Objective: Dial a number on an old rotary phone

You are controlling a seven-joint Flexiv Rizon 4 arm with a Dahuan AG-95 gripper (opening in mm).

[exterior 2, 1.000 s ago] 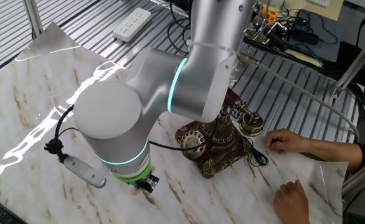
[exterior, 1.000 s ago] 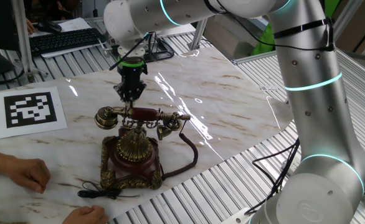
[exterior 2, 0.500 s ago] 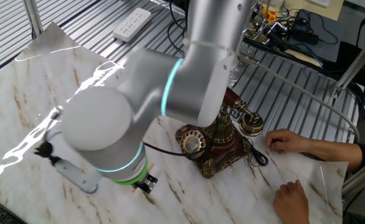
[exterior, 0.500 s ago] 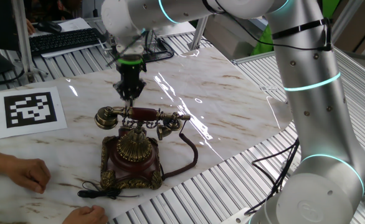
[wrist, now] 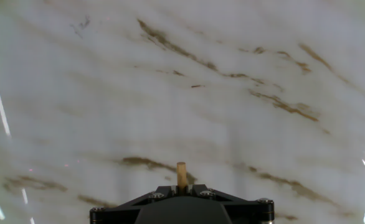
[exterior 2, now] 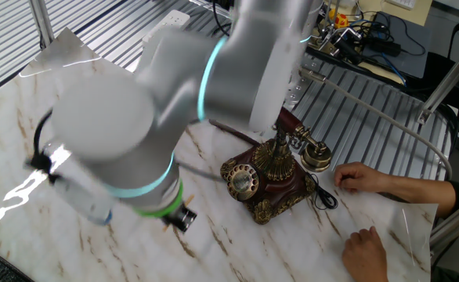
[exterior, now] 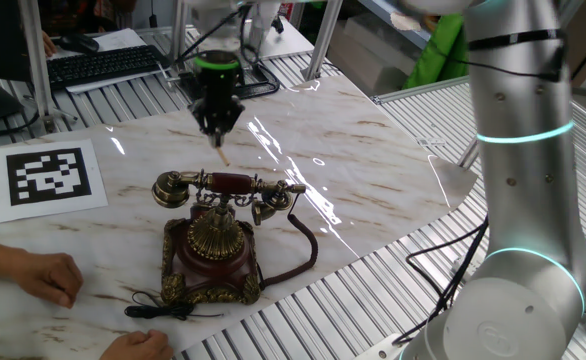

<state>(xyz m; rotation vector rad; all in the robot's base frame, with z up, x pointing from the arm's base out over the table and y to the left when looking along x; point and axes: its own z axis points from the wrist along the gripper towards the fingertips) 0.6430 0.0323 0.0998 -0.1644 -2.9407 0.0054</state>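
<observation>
The ornate antique rotary phone (exterior: 211, 245) of red-brown wood and brass stands on the white marble-patterned surface (exterior: 373, 170). Its handset lies crosswise in the cradle, and its round dial (exterior 2: 242, 179) faces a person's hands (exterior: 48, 277). Above and beyond the phone, the black end effector (exterior: 217, 128) is clamped on a thin wooden stick (wrist: 181, 174) pointing down.

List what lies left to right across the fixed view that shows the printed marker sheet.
White sheet with black square marker → ornate red-brown and brass rotary phone → tall silver robot arm column with glowing teal rings.
</observation>
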